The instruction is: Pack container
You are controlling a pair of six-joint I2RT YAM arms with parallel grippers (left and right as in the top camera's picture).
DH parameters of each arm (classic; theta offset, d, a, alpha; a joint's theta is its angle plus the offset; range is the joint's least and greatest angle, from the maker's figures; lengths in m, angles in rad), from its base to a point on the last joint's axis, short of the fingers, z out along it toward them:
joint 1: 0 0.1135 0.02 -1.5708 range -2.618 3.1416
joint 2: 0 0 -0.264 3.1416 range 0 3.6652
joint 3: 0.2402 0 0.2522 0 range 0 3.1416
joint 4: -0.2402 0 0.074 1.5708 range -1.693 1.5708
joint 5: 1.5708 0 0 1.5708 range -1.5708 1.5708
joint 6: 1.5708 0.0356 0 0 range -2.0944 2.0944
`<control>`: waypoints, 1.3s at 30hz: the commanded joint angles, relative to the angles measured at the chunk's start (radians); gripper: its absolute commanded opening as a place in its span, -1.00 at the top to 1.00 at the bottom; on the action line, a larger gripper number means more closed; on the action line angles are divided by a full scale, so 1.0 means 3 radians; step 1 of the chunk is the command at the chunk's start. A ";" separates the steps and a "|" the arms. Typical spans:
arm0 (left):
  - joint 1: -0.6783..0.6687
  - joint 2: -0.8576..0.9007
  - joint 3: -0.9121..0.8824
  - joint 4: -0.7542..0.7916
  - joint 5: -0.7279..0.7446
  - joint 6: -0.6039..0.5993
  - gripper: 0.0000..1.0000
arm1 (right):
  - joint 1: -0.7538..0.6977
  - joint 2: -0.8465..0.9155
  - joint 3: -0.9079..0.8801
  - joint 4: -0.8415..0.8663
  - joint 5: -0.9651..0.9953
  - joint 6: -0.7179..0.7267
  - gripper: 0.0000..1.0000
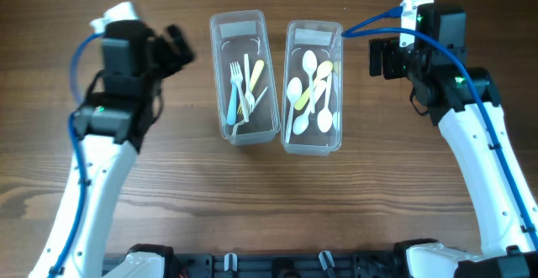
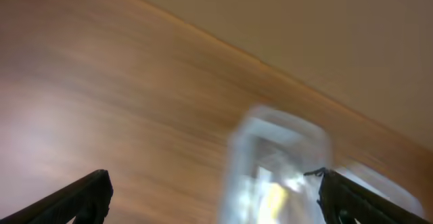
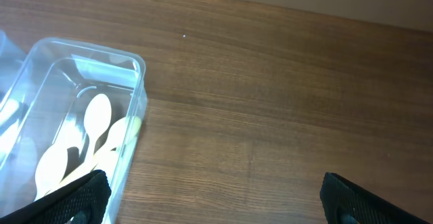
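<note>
Cutlery lies sorted in the middle of the desk, in the fork container and, just beside it, the spoon container, while the left gripper and the right gripper both hang released and empty; the plastic pieces look light, stiff and slippery, best pinched across the handle.

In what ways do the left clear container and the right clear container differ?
The left container holds forks; the right container holds spoons. The left container looks less full than the right container, which has more pieces in it. Both are clear, rectangular and have no lid, and they stand side by side on the table.
</note>
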 commanded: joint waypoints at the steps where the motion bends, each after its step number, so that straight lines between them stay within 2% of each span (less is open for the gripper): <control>1: 0.0238 0.0025 0.0025 -0.0130 -0.0351 0.0055 -1.00 | -0.0006 0.0018 0.0025 0.0010 0.0058 -0.0032 -0.99; 39: 0.0296 0.0025 0.0025 -0.0140 -0.0351 0.0053 -0.99 | -0.0006 0.0018 0.0025 0.0010 0.0058 -0.0032 -0.99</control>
